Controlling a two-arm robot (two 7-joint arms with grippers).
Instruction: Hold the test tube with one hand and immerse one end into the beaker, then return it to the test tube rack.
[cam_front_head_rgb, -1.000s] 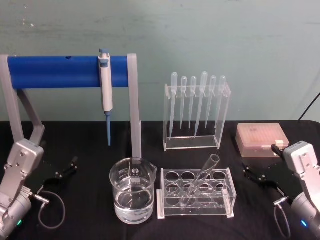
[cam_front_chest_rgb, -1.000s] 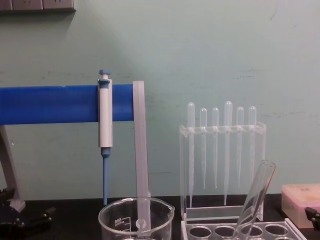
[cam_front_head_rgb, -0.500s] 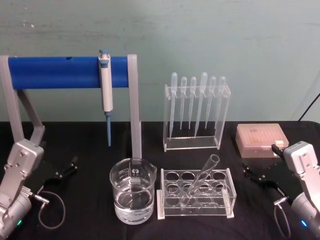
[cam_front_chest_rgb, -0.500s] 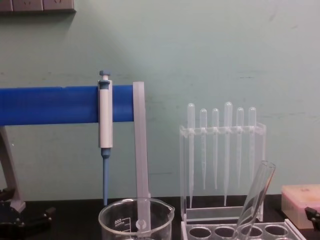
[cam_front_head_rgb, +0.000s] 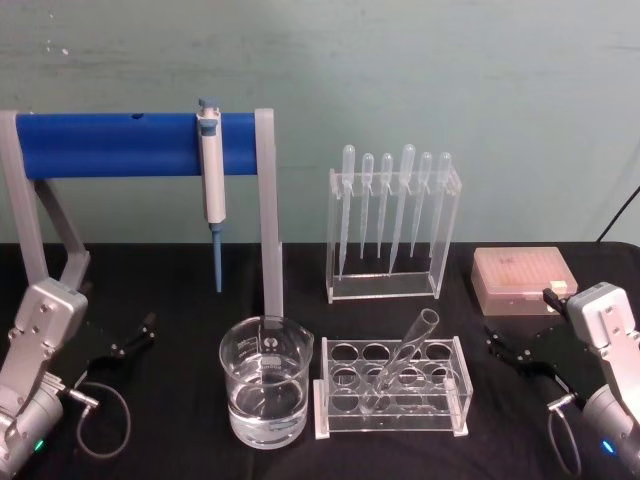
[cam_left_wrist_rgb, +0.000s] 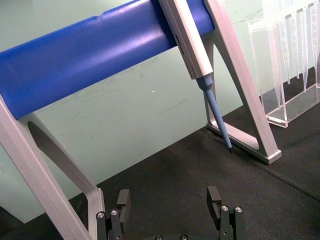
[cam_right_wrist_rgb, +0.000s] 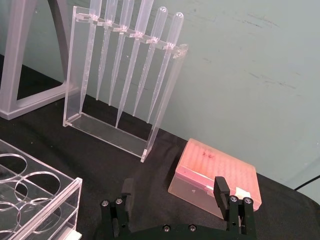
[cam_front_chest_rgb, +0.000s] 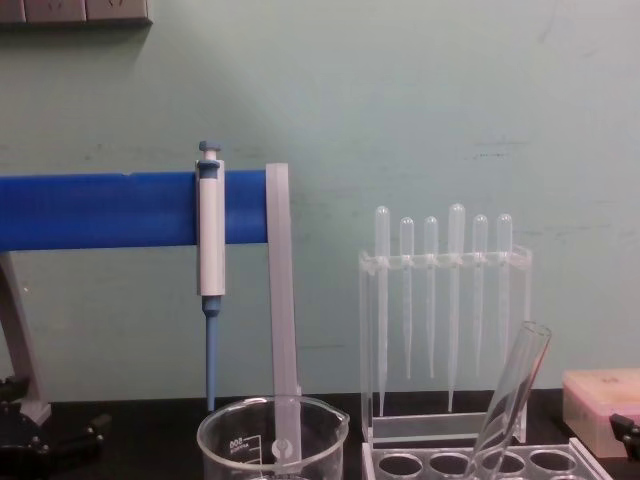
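Nothing moved: left tool (cam_left_wrist_rgb: 169, 196) and right tool (cam_right_wrist_rgb: 174, 186) wait spread at the side edges of the desk (cam_front_head_rgb: 300, 265). Near its front edge the test tube (cam_front_head_rgb: 402, 360) leans in its rack (cam_front_head_rgb: 455, 420); slick, fragile glass, so I'd pinch below the rim.

Back wall (cam_front_head_rgb: 450, 80): pale green matt paint, filling the upper half of the head view and most of the chest view. Surface is scuffed, with small pale chips at upper left of the head view. Table (cam_front_head_rgb: 170, 270): black cloth cover, meeting the wall along a straight line across mid-frame. Grey socket plates (cam_front_chest_rgb: 75, 10) sit on the wall in the upper left corner of the chest view, cut by the frame edge. Black cable (cam_front_head_rgb: 622, 215) runs against the wall at the head view's right edge. Light is diffuse and even.
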